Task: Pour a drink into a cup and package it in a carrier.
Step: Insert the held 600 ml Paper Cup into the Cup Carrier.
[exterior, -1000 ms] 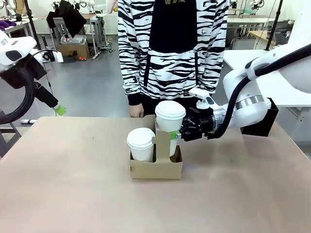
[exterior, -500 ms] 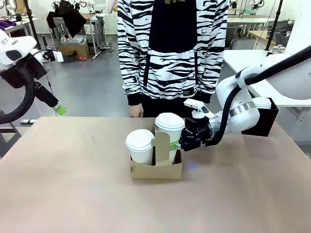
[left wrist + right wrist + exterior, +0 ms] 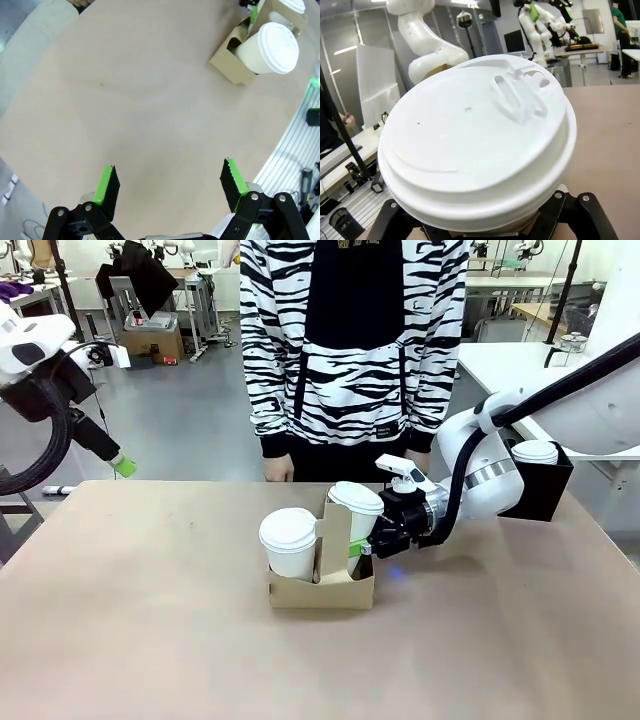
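The brown cardboard carrier (image 3: 320, 585) stands mid-table, its handle tab upright. My right gripper (image 3: 358, 542) is shut on the white lidded cup (image 3: 356, 504), which leans slightly in the carrier's right hole. In the right wrist view the cup's domed lid (image 3: 475, 145) looms just above the right gripper (image 3: 485, 231). My left gripper (image 3: 170, 185) hangs open and empty, high over the table's left edge, and its green pad shows in the front view (image 3: 122, 466). From the left wrist the carrier (image 3: 232, 57) appears far off. A glass jug stands on the white side table at the right rear.
A second white lidded cup (image 3: 288, 538) fills the carrier's left hole. At the right rear a black box (image 3: 545, 490) carries a stack of white lids (image 3: 535, 451). A person in a zebra-striped top (image 3: 350, 350) stands at the far edge, one hand (image 3: 280, 468) by the table.
My right gripper has come down and lowered the cup into the carrier's right hole, and the cup now leans. The left arm has stayed still.
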{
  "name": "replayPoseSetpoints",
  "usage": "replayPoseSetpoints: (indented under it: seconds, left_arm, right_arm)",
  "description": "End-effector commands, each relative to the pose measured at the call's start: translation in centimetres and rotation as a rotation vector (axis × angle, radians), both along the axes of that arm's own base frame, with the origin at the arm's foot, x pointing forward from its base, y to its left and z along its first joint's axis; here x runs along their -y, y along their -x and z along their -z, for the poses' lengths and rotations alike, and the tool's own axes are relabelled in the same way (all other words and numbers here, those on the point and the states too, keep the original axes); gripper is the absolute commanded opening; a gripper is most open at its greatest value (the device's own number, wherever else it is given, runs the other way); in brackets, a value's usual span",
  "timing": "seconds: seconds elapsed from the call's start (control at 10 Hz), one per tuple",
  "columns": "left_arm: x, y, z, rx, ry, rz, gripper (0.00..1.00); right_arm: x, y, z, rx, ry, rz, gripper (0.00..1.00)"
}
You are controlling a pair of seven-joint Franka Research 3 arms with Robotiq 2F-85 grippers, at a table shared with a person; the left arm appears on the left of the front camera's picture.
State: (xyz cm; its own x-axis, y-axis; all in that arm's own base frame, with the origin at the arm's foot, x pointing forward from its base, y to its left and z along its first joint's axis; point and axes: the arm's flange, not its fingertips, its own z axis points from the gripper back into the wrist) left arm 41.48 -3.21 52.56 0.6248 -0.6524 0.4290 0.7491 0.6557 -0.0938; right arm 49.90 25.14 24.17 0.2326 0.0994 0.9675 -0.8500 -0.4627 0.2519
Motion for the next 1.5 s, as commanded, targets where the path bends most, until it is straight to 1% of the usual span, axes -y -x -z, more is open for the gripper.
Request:
replayPoseSetpoints:
  seconds: [0.0,0.2,0.8,1.1,1.4]
  left_arm:
    - [0.0,0.0,-0.3,-0.002,-0.014,-0.014,1.0]
    - [0.0,0.0,-0.3,-0.002,-0.014,-0.014,1.0]
    - [0.0,0.0,-0.3,-0.002,-0.014,-0.014,1.0]
    - [0.0,0.0,-0.3,-0.002,-0.014,-0.014,1.0]
    - [0.0,0.0,-0.3,-0.002,-0.014,-0.014,1.0]
  right_arm:
    - [0.6,-0.1,0.5,0.054,-0.015,-0.013,0.8]
    - [1.4,-0.1,-0.2,0.08,-0.031,-0.001,0.8]
    - [2.4,-0.3,-2.2,0.118,-0.026,0.025,0.8]
    - [2.1,-0.5,-2.8,0.116,0.022,0.031,0.8]
    - [1.5,-0.2,-2.5,0.129,0.085,0.017,0.8]
